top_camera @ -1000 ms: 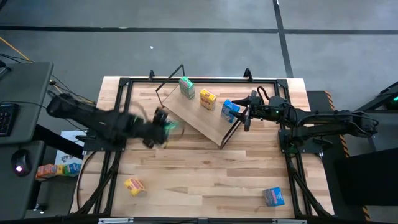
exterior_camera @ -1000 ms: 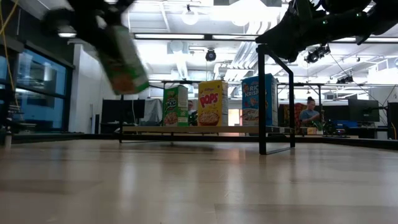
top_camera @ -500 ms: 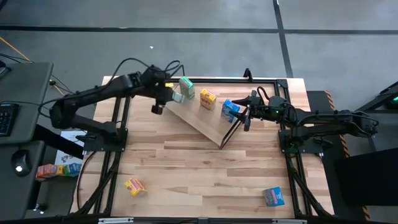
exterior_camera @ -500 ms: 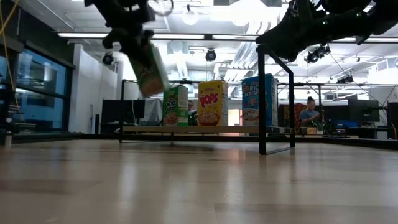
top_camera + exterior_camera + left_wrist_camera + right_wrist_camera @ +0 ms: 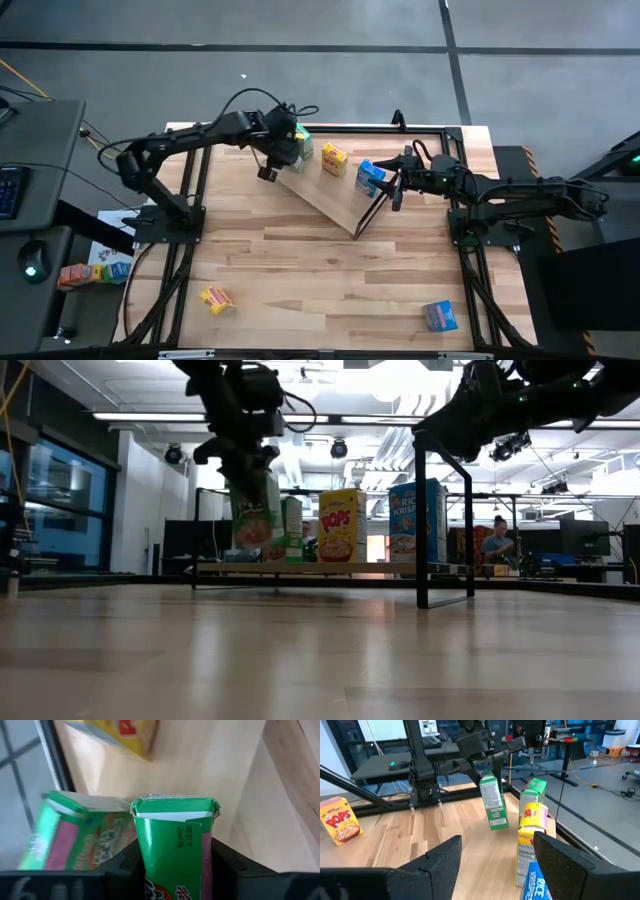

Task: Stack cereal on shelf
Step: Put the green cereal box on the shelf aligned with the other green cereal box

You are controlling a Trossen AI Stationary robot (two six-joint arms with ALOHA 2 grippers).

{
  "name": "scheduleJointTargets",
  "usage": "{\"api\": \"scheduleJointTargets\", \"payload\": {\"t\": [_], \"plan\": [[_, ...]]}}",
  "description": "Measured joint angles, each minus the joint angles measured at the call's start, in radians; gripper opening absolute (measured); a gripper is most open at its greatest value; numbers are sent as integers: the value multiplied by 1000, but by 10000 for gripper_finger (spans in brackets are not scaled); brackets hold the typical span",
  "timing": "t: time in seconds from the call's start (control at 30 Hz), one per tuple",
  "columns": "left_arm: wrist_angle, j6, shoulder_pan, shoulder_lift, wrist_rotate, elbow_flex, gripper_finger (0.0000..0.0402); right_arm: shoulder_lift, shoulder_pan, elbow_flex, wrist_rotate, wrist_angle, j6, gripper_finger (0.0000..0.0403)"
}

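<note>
A: Which step is in hand?

B: Placing, I judge. The left tool (image 5: 283, 152) has its fingers closed on a green box (image 5: 253, 510) and holds it in the air at the upper end of the shelf (image 5: 330, 195), just beside the green box already standing there (image 5: 302, 141). The low view shows the held box hanging above the board, not set down.

A: And the right arm?

B: It waits at the far end of the shelf, by the wire leg. The right tool (image 5: 495, 865) has its fingers spread wide with nothing between them.

A: What does the shelf carry so far?

B: Three boxes standing in a row: the green one, a yellow box (image 5: 334, 159) next to it, and a blue box (image 5: 370, 177) nearest the right arm.

A: What remains off it?

B: A second yellow box (image 5: 215, 298) and a second blue box (image 5: 439, 316) lie on the counter (image 5: 330, 275), well apart, near the front corners.

A: What does the next move call for?

B: Probably lowering the held box straight down until its base meets the board, beside its green twin without knocking it, then opening the fingers. The board is level, but a skewed release could tip the box.
</note>
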Motion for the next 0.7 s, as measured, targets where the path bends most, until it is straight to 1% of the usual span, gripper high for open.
{"api": "scheduleJointTargets", "payload": {"t": [0.17,0.33,0.47,0.57,0.7], "plan": [[-33,7,5,37,-13,9,133,0,0,0,0,-9,0,240],[-23,11,6,51,-17,9,133,0,0,0,0,-7,-9,240],[-12,10,6,51,-47,9,135,0,0,0,0,6,-11,240],[-3,-14,6,51,-56,9,146,0,0,0,0,9,0,240],[1,-17,6,51,-56,9,170,0,0,0,0,9,0,240]]}}
